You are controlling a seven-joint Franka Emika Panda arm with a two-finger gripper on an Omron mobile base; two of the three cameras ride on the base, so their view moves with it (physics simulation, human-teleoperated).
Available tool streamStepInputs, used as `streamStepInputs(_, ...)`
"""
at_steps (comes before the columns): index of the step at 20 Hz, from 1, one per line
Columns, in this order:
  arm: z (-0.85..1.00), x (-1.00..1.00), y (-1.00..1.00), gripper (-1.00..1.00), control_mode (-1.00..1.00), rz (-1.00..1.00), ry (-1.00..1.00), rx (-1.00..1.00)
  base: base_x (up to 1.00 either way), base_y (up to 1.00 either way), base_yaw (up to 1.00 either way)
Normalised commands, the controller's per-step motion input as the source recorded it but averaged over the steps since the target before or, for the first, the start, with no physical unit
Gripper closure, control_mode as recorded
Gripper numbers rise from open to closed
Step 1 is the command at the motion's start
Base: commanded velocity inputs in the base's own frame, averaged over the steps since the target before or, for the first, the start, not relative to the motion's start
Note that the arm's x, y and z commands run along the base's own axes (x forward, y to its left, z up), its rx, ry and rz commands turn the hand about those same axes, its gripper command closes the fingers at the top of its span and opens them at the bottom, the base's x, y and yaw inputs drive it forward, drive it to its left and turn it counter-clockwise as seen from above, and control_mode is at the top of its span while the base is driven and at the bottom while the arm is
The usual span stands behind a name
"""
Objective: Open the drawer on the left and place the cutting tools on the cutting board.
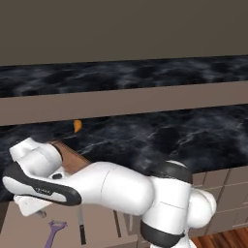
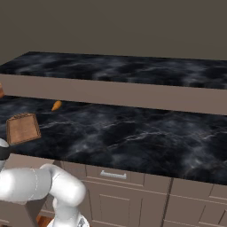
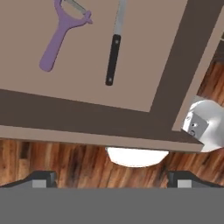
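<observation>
I read no brand, label or writing on anything here. My claw (image 3: pixel 112 180) is released, its two dark fingertips (image 3: pixel 43 178) standing wide apart at 6 o'clock in the hand view, nothing between them, over wooden floor (image 3: pixel 57 157). Just beyond them is the drawer (image 3: pixel 87 114), pulled open: a taupe-brown front edge, darker brown walls, a pale flat bottom. On that bottom, toward 11 o'clock, lies the purple Y-shaped peeler (image 3: pixel 60 33). Beside it at 12 o'clock, apart from it, lies the small knife (image 3: pixel 114 52), black handle nearer me, silver blade pointing away. Farther off, in the right base view, the reddish-brown cutting board (image 2: pixel 22 128) lies flat on the black marbled counter (image 2: pixel 133 133) at 9 o'clock. Beyond it a small orange object (image 2: pixel 56 105) rests on the counter.
</observation>
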Motion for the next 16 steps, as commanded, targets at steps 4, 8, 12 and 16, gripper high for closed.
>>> streamStepInputs(4,-0.54,0.25,0.16,-1.00,-1.00,0.00,0.11,-0.04,0.00,0.00,0.00)
streamStepInputs(8,-0.53,0.12,0.03,-1.00,-1.00,-0.02,0.11,0.00,0.00,0.00,0.00)
streamStepInputs(12,-0.50,0.03,0.01,-1.00,-1.00,-0.06,0.09,0.00,0.00,0.00,0.00)
streamStepInputs(16,-0.50,0.00,0.08,-1.00,-1.00,-0.01,-0.03,0.00,0.00,0.00,0.00)
